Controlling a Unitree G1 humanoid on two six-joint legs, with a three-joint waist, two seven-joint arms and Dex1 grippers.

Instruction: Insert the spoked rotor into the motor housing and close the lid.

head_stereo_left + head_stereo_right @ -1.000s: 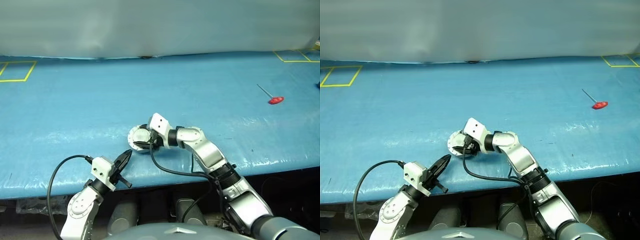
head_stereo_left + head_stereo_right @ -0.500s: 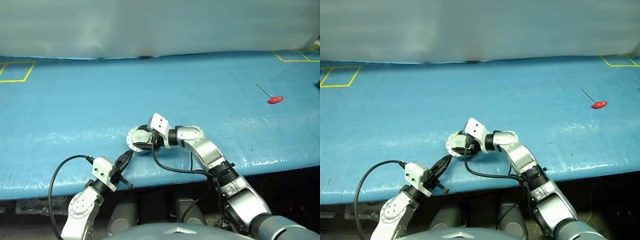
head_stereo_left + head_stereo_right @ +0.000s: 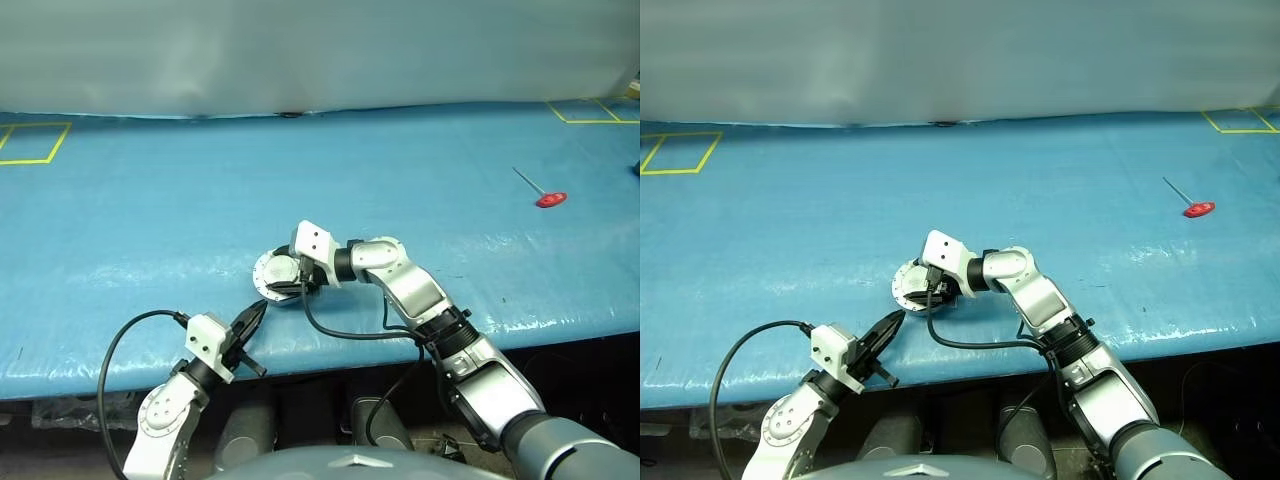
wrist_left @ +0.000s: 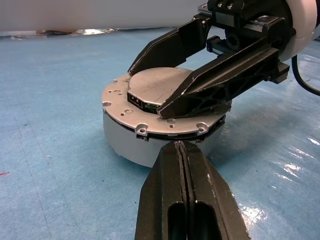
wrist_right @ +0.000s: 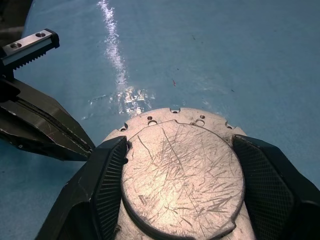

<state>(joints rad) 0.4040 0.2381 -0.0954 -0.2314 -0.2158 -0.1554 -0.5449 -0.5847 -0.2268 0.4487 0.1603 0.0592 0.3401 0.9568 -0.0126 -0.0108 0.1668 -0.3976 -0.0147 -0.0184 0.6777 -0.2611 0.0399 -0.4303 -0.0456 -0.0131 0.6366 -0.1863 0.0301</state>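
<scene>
A blue table (image 3: 150,200) runs across the head view. Near its front edge, a little left of centre, sits the motor housing (image 4: 125,145), a round pale drum with the lid (image 5: 182,175) lying flat and closed on top, plain scratched face up. The spoked rotor cannot be seen; it is probably already inside, though the closed lid hides that.

The right gripper (image 5: 182,187) reaches in from about 3 o'clock of the housing and points toward 9 o'clock. Its two black fingers (image 5: 107,185) stand wide apart, one on each side of the lid's raised centre disc, touching or just beside its rim. Whether they actually squeeze it is hard to tell.

The left gripper (image 4: 184,150) waits at about 7 o'clock of the housing, fingers pressed together and holding nothing, tips aimed at the drum's side wall and just short of it.

The right arm is the nearer one, already on the part. The round housing has no long axis, so any approach angle serves.

The table's front edge lies close behind the left gripper. Open table spreads toward 12 and 9 o'clock. A red-handled tool (image 3: 549,199) lies well apart at 2 o'clock.
</scene>
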